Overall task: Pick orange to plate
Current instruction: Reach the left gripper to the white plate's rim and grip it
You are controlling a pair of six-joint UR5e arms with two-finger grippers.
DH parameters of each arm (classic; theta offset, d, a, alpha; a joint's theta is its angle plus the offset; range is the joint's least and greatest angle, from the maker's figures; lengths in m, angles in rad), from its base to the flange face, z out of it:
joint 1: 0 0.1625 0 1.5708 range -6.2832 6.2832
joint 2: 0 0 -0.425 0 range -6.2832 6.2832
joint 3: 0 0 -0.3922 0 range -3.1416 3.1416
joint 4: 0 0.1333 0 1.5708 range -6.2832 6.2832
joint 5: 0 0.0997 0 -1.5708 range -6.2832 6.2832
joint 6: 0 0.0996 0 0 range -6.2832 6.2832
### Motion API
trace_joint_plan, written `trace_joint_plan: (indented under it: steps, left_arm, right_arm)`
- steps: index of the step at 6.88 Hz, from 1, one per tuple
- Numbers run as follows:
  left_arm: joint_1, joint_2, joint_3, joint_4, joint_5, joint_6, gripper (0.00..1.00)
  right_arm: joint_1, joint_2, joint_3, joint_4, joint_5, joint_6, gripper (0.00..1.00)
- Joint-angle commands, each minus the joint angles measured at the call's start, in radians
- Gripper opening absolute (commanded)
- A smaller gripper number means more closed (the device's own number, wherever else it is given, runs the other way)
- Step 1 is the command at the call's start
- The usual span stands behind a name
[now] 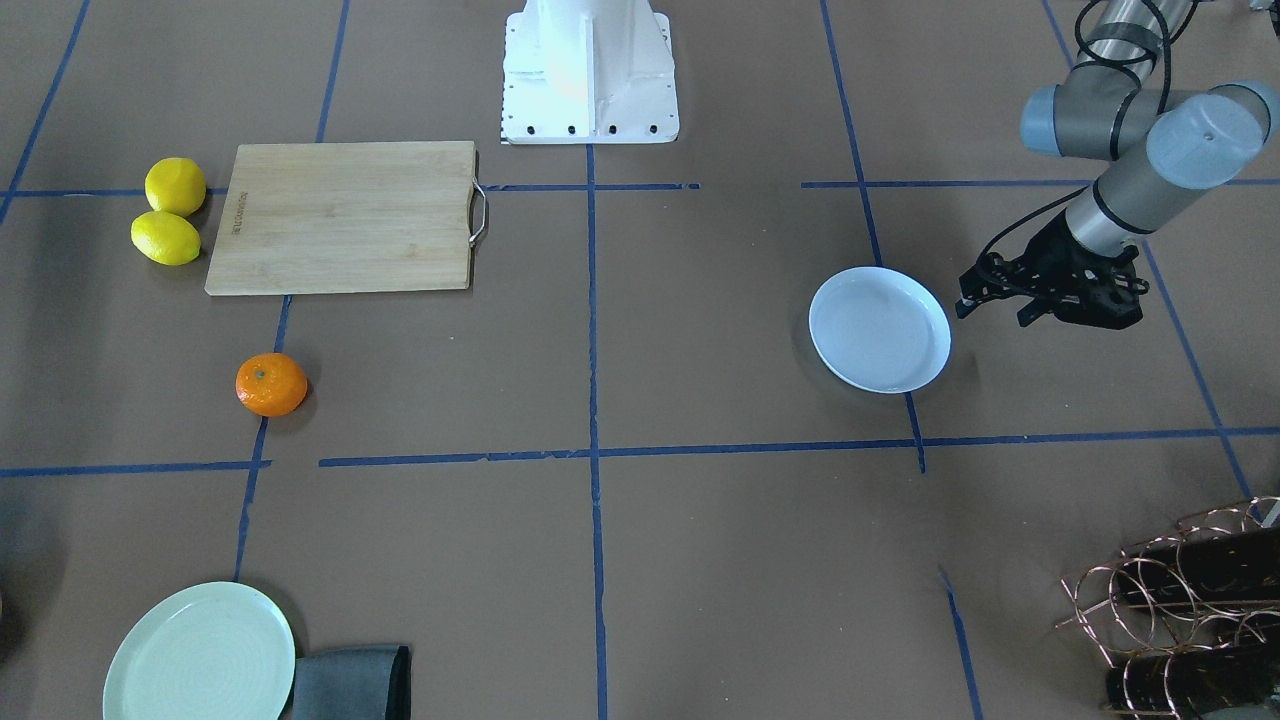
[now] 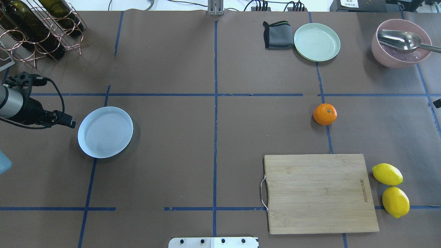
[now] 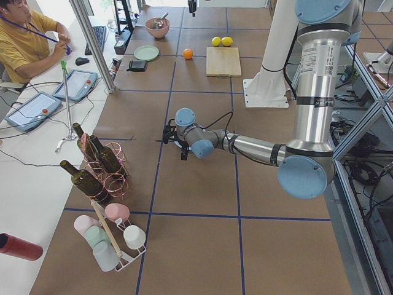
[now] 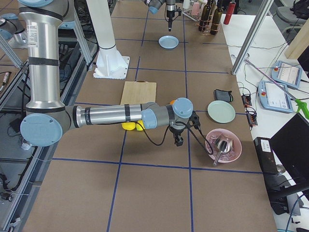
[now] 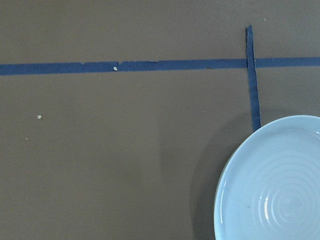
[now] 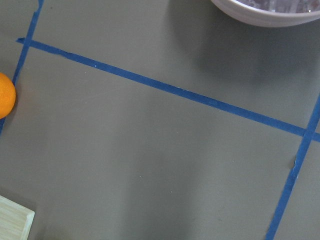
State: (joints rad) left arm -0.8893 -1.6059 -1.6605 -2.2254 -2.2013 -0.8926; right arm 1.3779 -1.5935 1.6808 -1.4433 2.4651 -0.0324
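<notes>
The orange (image 2: pixel 325 114) sits alone on the brown table on my right half, also seen in the front view (image 1: pixel 271 384) and at the right wrist view's left edge (image 6: pixel 4 95). The pale bluish-white plate (image 2: pixel 105 132) lies empty on the left half (image 1: pixel 880 330) and fills the lower right corner of the left wrist view (image 5: pixel 272 185). My left gripper (image 2: pixel 69 122) hovers just beside the plate's outer rim; its jaws are open. My right gripper (image 4: pixel 178 141) hangs between the orange and a pink bowl, open.
A wooden cutting board (image 2: pixel 318 193) lies near the orange, with two lemons (image 2: pixel 387 174) beside it. A pale green plate (image 2: pixel 317 42), a grey cloth (image 2: pixel 277 34) and a pink bowl with a spoon (image 2: pixel 401 43) stand at the back right. A bottle rack (image 2: pixel 38 31) stands back left.
</notes>
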Motion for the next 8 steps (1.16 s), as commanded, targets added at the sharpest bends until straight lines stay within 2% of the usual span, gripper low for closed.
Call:
trace_joint_plan:
  steps: [1, 3, 5, 7, 8]
  left_arm:
    - [0.041, -0.031, 0.024, 0.001, 0.023, -0.012, 0.92]
    - [0.049, -0.048, 0.056, 0.001, 0.023, -0.012, 0.85]
    - [0.062, -0.064, 0.077, 0.001, 0.025, -0.011, 0.82]
    - [0.069, -0.074, 0.087, 0.001, 0.023, -0.011, 0.58]
    - [0.070, -0.074, 0.085, 0.001, 0.023, -0.008, 0.01]
  right_arm:
    - [-0.002, -0.002, -0.007, -0.002, 0.021, 0.003, 1.00]
    - [-0.002, -0.002, -0.013, 0.000, 0.026, 0.005, 1.00]
    - [-0.002, -0.002, -0.015, 0.000, 0.026, 0.003, 1.00]
    - [-0.002, -0.002, -0.015, 0.000, 0.026, 0.005, 1.00]
    - [-0.002, -0.002, -0.009, 0.000, 0.026, 0.005, 1.00]
